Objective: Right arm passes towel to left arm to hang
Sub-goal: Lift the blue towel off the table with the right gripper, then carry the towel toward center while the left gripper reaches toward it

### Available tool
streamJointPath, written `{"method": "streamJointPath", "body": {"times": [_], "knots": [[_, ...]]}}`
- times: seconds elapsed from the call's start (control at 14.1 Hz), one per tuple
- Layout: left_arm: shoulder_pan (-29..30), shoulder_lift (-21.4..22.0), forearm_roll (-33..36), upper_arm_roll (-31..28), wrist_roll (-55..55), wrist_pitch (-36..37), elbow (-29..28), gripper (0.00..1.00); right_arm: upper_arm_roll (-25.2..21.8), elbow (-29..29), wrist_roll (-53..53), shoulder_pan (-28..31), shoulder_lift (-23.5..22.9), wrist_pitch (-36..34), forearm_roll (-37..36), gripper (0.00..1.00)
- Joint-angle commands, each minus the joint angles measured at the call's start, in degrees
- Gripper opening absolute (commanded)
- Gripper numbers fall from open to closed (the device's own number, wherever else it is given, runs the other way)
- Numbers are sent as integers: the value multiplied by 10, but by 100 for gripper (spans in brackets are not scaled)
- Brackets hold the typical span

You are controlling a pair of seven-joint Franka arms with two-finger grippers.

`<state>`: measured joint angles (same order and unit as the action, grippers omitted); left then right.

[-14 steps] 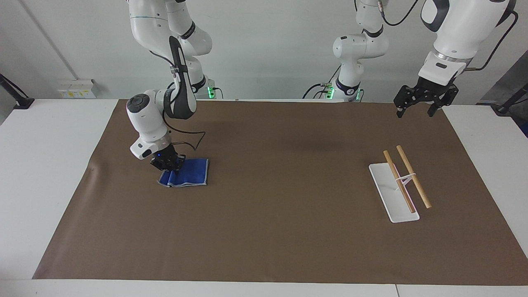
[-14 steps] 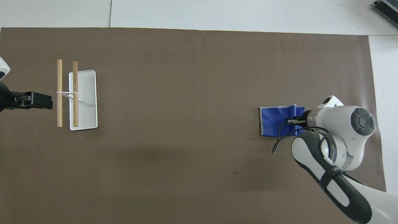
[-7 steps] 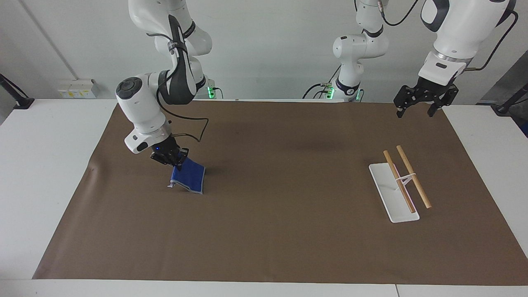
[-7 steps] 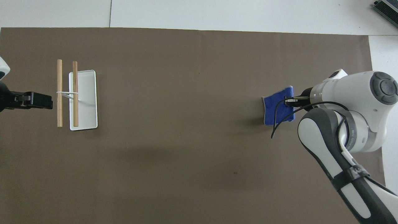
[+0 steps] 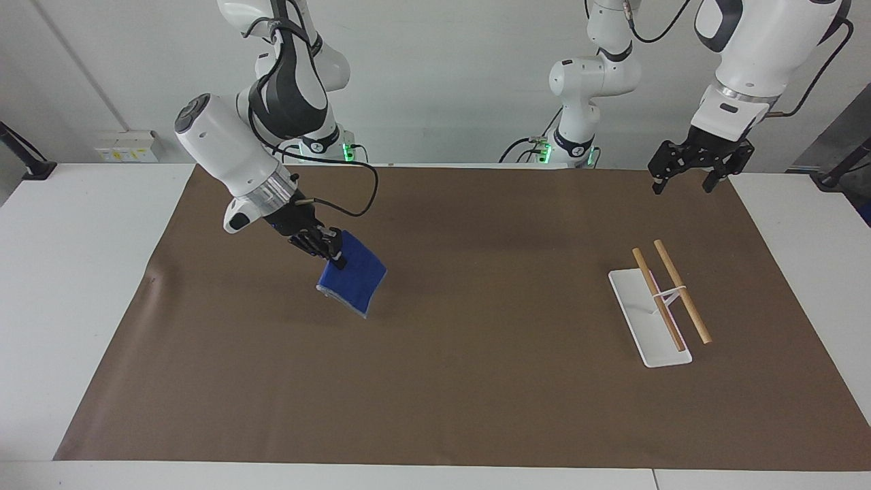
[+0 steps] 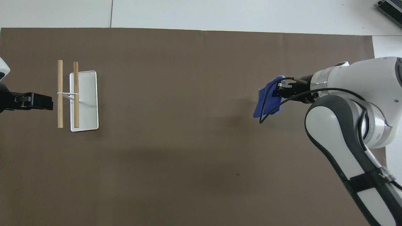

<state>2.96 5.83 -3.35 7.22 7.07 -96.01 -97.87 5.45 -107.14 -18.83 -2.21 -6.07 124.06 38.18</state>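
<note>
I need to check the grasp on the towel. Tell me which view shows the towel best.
The facing view: the towel hangs broadside from the right gripper, clear of the brown mat, its lower edge and corners visible. The overhead view shows the towel foreshortened from above, partly crossed by the gripper's cable.

You see a white surface point(image 5: 81, 286) under a brown mat point(image 5: 476, 381) — a plain pale wall point(image 5: 442, 82) rises at the robots' end, evenly lit.

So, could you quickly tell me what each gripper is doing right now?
Right gripper: shut on the towel, lifted over the brown mat.
Left gripper: open, holding nothing, waiting above the mat's edge.
</note>
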Motion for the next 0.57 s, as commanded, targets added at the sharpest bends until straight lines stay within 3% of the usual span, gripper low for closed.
{"method": "streamJointPath", "body": {"times": [0.0,0.28,0.5], "knots": [[18,16,-70,-3,75,-35,-28,100,7,11,-55,-7,-11,14,87,0],[3,60,-168,3,229,-143,-128,100,7,11,-166,-56,-11,81,204,0],[-52,73,-205,5,366,-245,-167,100,7,10,-221,-110,-16,151,249,0]]}}
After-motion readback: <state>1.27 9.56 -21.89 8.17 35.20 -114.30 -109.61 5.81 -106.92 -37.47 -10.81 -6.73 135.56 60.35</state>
